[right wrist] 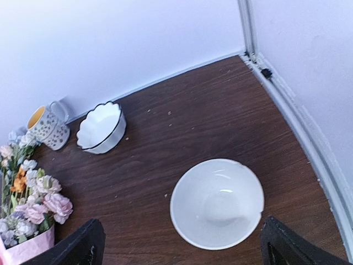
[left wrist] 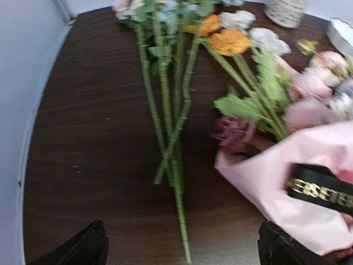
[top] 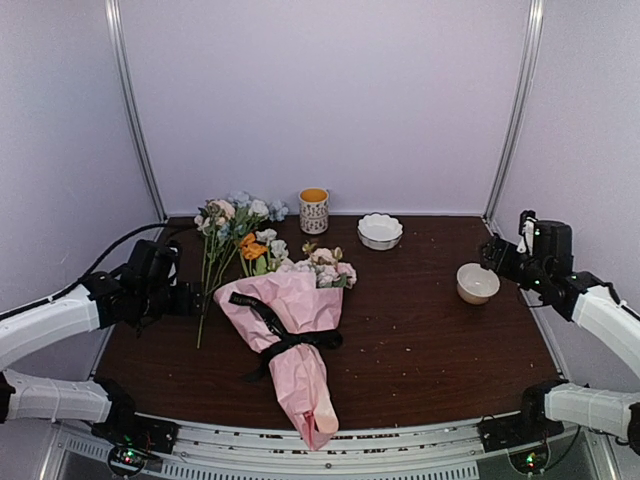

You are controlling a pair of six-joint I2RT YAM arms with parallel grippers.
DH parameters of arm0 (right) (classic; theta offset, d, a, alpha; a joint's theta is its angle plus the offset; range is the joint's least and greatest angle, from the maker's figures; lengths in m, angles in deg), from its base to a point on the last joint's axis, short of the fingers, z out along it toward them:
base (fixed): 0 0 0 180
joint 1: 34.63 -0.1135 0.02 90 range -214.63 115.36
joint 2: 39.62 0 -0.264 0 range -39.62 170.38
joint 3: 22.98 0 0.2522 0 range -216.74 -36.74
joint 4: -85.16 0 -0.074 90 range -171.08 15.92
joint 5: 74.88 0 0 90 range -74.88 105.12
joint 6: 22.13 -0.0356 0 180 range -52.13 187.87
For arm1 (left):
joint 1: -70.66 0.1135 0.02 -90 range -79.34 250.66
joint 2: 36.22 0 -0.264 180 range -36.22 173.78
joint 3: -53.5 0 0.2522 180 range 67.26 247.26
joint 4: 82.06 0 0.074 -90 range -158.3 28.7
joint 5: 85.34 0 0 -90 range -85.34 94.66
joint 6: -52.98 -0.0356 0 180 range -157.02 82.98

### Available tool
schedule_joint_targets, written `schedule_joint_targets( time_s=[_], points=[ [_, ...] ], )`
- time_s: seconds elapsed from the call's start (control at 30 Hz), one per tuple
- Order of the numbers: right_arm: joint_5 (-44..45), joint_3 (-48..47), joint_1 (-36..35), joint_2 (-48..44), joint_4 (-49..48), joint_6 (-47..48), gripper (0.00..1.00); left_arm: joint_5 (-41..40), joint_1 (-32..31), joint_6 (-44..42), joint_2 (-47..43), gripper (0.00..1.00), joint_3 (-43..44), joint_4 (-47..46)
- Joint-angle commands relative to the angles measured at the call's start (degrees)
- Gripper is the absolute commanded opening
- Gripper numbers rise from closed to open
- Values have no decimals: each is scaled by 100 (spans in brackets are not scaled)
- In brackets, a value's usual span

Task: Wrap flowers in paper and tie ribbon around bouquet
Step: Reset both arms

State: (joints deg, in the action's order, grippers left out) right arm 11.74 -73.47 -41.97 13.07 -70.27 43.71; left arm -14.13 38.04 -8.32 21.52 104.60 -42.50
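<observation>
The bouquet (top: 290,310), a cone of pink paper (top: 305,385) with pink and white blooms at its wide end, lies in the middle of the table. The black ribbon (top: 300,340) is wound round its waist. Loose flowers (top: 225,235) with long green stalks lie to its left. My left gripper (top: 192,298) hangs open beside those stalks, holding nothing. In the left wrist view the stems (left wrist: 171,110) run between the fingers (left wrist: 88,247), with the paper (left wrist: 265,182) and lettered ribbon (left wrist: 322,189) at right. My right gripper (top: 492,252) is open over a white bowl (right wrist: 216,203).
On the dark wooden table (top: 430,340) stand a yellow-lined mug (top: 313,210), a scalloped white bowl (top: 380,230) and the plain white bowl (top: 477,282) at the right. White walls close in the left, right and back edges.
</observation>
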Motion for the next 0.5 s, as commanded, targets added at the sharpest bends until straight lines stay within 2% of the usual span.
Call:
schedule_joint_targets(
  time_s=[0.0, 0.07, 0.23, 0.47],
  points=[
    [1221, 562, 108, -325, -746, 224, 100, -1860, 335, 532, 24, 98, -51, -485],
    [1546, 791, 109, -481, -954, 187, 100, -2551, 344, 663, -76, 98, -309, -895],
    [1687, 1330, 109, -626, -1509, 198, 100, -3639, 369, 329, -229, 98, -730, -1574],
    [1724, 1746, 109, -654, -1993, 113, 100, -3564, 430, 455, -604, 98, -1114, -1773]
  ],
)
